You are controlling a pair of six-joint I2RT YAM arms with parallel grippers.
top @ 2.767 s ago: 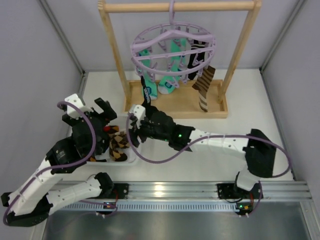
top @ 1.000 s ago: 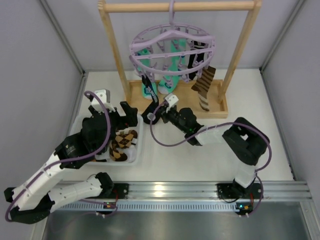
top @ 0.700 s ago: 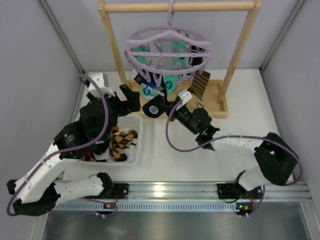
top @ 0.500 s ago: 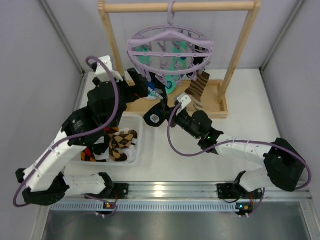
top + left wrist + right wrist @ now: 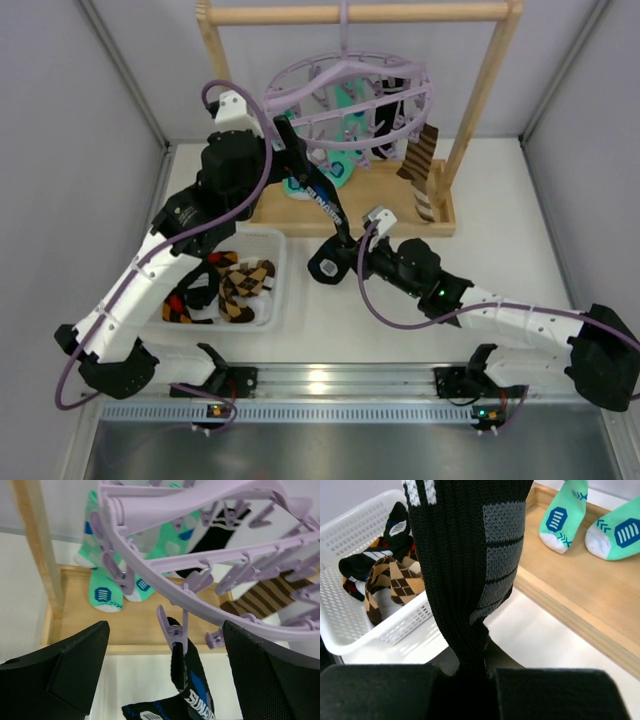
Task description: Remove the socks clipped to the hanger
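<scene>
Your right end effector pinches the black knitted sock, seemingly pegged to the round lavender plastic hanger; your left end effector gapes.

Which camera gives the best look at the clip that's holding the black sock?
Left wrist: the lavender clip sits mid-frame, pinching the top of the black sock. In top external it is too small to pick out among the pegs. Right wrist shows only sock fabric, no clip.

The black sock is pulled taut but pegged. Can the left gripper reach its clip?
Probably yes. The left gripper is open with the clip hanging between its fingers, nothing in the way. The right gripper grips the black sock lower down, clear of it.
</scene>
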